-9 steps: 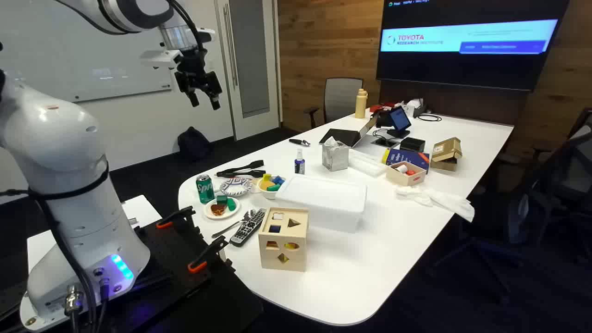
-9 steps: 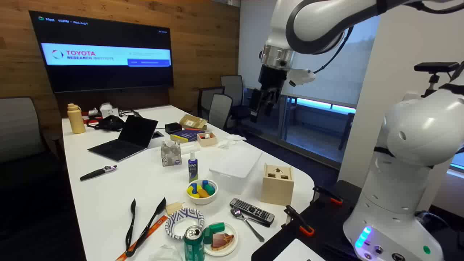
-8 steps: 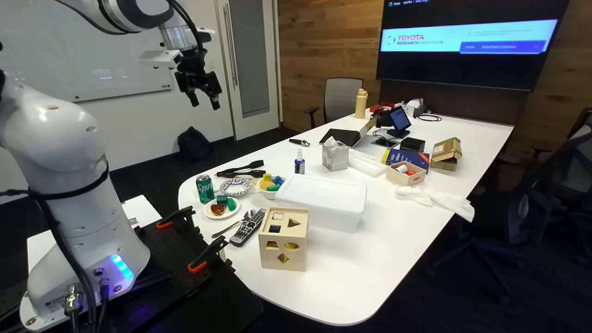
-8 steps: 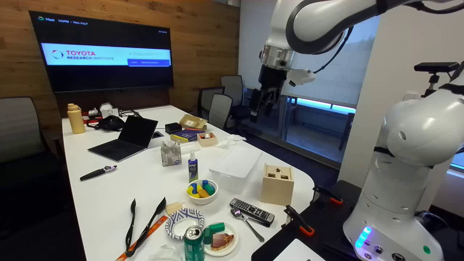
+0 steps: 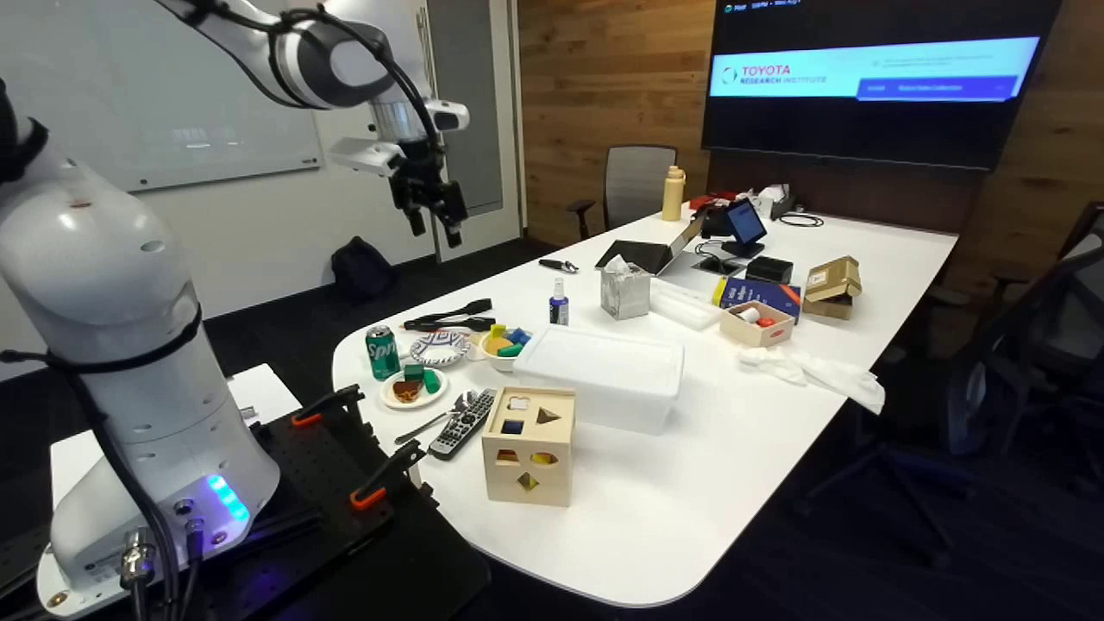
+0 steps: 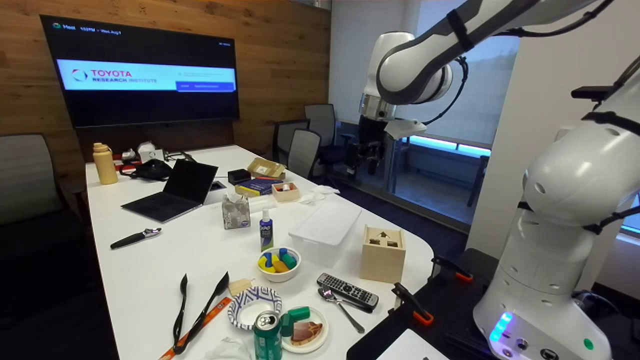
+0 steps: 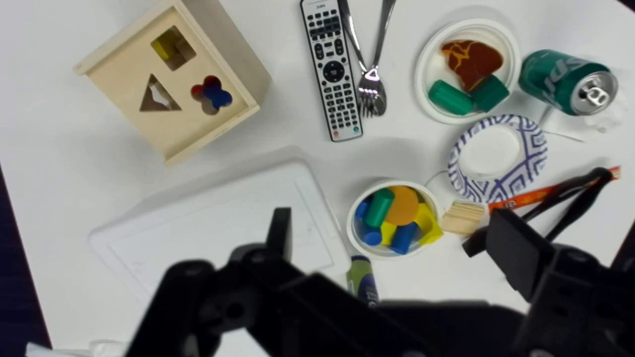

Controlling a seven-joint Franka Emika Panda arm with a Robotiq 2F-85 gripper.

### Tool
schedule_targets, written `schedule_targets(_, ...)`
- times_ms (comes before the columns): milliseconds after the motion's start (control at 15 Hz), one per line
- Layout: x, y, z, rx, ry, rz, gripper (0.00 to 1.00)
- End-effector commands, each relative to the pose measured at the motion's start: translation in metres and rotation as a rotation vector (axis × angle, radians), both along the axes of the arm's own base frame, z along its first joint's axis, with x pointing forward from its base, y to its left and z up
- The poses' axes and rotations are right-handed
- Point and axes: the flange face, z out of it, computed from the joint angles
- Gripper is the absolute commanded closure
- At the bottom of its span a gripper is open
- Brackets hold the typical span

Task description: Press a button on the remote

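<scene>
The remote is a slim dark bar with a silver-grey, button-covered face. It lies flat on the white table, buttons up, between the wooden shape-sorter cube and a fork and spoon; an exterior view and the wrist view also show it. My gripper is high above the table, well apart from the remote, and it also hangs in the air in an exterior view. In the wrist view its fingers are spread wide with nothing held between them. The remote appears above the fingertips there.
The wooden cube and fork and spoon flank the remote. A lidded white bin, a bowl of coloured blocks, a spray bottle, a food plate and a green can stand around it.
The arm has lowered and reached further out over the table; the gripper sits lower in both exterior views. The remote and the other table objects have not moved. The gripper stays open.
</scene>
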Motion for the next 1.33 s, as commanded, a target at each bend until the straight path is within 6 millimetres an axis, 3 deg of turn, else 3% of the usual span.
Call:
schedule_targets(0,0.038,-0.031,-0.061,0.006,0.078,-0.045,0.0)
schedule_targets(333,0.066,-0.047,-0.154,0.039,0.195,-0.151,0.0)
schedule_targets(667,0.092,-0.039,-0.237,0.132,0.221,-0.262,0.0)
schedule_targets(867,0.091,-0.034,-0.271,0.17,0.213,-0.359,0.0)
schedule_targets(1267,0.068,-0.016,-0.312,0.157,0.211,-0.535,0.0)
